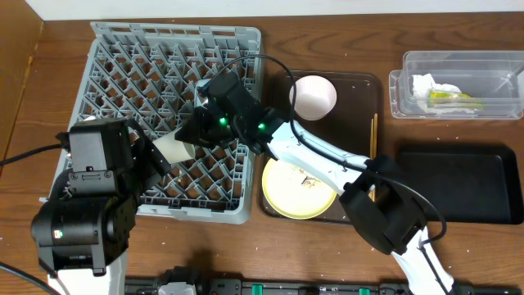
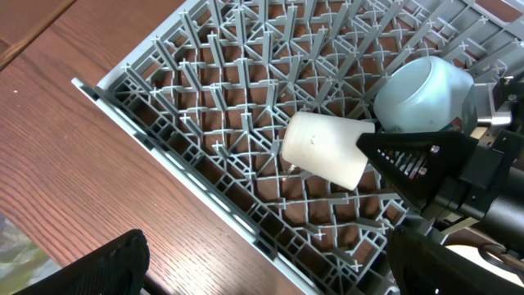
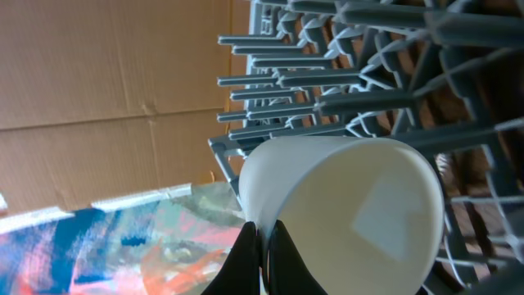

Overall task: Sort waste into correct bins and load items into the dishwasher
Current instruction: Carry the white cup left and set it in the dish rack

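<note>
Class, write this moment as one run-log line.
right gripper: shut on cup | cup: tilted over rack | left gripper: open | bowl: in rack

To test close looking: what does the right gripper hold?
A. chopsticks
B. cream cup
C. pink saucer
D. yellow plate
B: the right gripper is shut on the rim of the cup, over the rack.
</note>
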`<control>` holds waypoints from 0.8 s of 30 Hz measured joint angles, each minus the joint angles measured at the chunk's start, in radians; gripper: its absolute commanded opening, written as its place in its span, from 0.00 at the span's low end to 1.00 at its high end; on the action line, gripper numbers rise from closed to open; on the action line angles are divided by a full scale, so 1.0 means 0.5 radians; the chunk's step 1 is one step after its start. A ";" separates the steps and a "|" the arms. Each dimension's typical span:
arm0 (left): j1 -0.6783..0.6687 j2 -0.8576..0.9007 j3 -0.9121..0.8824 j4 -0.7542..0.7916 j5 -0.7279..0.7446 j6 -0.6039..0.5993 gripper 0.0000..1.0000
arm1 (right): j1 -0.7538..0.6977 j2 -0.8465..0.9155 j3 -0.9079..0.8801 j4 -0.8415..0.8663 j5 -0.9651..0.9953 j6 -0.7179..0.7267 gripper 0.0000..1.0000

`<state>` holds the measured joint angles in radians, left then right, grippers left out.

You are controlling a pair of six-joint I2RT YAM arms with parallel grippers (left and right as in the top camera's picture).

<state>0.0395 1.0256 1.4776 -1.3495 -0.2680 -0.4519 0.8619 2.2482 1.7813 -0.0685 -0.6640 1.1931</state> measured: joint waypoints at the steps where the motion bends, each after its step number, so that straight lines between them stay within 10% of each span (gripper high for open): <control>1: 0.000 0.000 0.000 0.000 0.001 0.000 0.94 | 0.000 0.000 0.000 0.002 0.004 0.006 0.01; 24: 0.000 0.000 0.000 0.000 0.001 0.000 0.94 | -0.179 0.002 -0.005 -0.124 0.031 -0.171 0.22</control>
<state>0.0395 1.0256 1.4776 -1.3495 -0.2676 -0.4519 0.7727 2.2490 1.7786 -0.1303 -0.6483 1.1076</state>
